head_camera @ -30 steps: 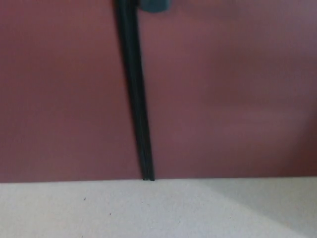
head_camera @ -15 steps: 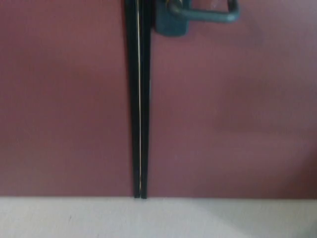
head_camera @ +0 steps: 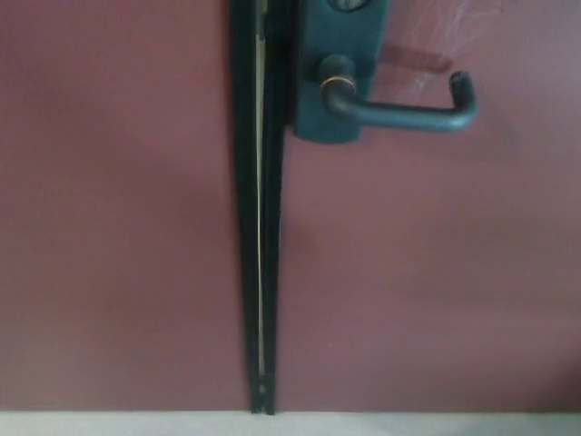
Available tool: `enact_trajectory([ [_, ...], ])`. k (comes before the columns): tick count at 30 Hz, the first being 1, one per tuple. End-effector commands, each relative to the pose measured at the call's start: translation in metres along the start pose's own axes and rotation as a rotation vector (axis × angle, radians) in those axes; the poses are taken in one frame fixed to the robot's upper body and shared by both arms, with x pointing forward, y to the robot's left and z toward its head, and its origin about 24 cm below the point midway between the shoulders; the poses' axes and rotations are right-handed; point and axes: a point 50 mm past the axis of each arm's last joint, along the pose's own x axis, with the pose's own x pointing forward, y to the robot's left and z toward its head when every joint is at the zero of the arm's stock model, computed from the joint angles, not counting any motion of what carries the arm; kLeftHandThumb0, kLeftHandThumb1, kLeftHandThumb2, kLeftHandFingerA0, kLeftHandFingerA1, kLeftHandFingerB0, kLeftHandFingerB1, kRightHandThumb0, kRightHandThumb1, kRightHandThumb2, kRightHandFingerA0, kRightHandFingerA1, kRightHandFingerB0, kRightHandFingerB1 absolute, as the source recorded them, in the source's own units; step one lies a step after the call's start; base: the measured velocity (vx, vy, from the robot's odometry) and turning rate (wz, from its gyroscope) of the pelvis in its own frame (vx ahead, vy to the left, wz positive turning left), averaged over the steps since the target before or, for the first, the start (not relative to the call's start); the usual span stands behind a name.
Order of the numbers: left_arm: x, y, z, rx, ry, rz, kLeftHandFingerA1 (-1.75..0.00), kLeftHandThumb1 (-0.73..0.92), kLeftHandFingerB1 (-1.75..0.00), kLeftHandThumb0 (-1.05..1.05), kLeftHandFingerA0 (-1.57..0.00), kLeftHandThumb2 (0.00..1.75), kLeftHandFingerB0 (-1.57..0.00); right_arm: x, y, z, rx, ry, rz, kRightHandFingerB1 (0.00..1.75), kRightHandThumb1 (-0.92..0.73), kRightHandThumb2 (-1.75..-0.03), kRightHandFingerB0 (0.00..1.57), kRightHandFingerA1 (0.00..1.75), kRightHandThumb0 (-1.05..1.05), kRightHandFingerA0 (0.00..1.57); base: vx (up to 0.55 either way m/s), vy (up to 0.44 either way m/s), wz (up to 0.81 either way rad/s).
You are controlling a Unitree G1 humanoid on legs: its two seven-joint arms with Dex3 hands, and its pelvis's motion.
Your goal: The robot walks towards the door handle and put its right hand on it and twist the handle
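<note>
- Maroon door panels (head_camera: 427,272) are filling nearly the whole head view, with a dark vertical seam (head_camera: 261,227) running between them down to a pale strip of floor (head_camera: 408,425) at the bottom edge.
- Sitting high in the view, just right of the seam, is the door handle (head_camera: 399,111): a dark grey-blue lever reaching out to the right from a backplate (head_camera: 331,73), its far tip bending back toward the door.
- Neither robot hand is showing, so the state of the fingers cannot be told, and the lever is standing free with nothing touching it.
- Judging from this, the approach step is under way or nearly done; the door is looking close, but the reach has not yet begun.
- Next, the right hand is needing to come up from the right side to the horizontal bar of the lever, settle over it near the middle or outer end, close around it, then press down to turn it.
- With no hand in view, the gap between fingers and lever cannot be judged.
</note>
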Motion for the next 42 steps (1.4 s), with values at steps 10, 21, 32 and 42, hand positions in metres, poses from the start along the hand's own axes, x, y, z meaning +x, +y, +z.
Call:
enact_trajectory([
  [10,-0.001,0.001,-0.004,0.002,0.007,0.004,-0.6,0.5,-0.5,-0.29,-0.67,0.75,-0.47,0.003,0.006,0.008,-0.015,0.013,0.013,0.46,-0.57,-0.57,0.67,0.5,-0.19,0.77,0.22,0.081,0.03],
  [21,-0.003,0.003,-0.008,0.014,0.011,0.0,-0.51,0.6,-0.4,-0.21,-0.71,0.59,-0.53,0.002,0.007,0.005,0.005,0.029,0.029,0.45,-0.59,-0.57,0.65,0.5,-0.2,0.76,0.1,-0.015,-0.05],
  [32,-0.003,0.0,-0.009,-0.019,0.01,0.004,-0.48,0.57,-0.4,-0.21,-0.7,0.57,-0.53,0.005,0.007,0.012,-0.02,0.011,0.042,0.46,-0.59,-0.57,0.66,0.51,-0.21,0.77,0.1,0.005,-0.04],
  [42,-0.002,0.0,-0.008,-0.01,0.01,-0.009,-0.5,0.52,-0.4,-0.19,-0.69,0.56,-0.53,0.004,0.008,0.011,-0.039,0.006,0.043,0.46,-0.59,-0.57,0.66,0.51,-0.2,0.79,0.07,0.075,-0.05],
])
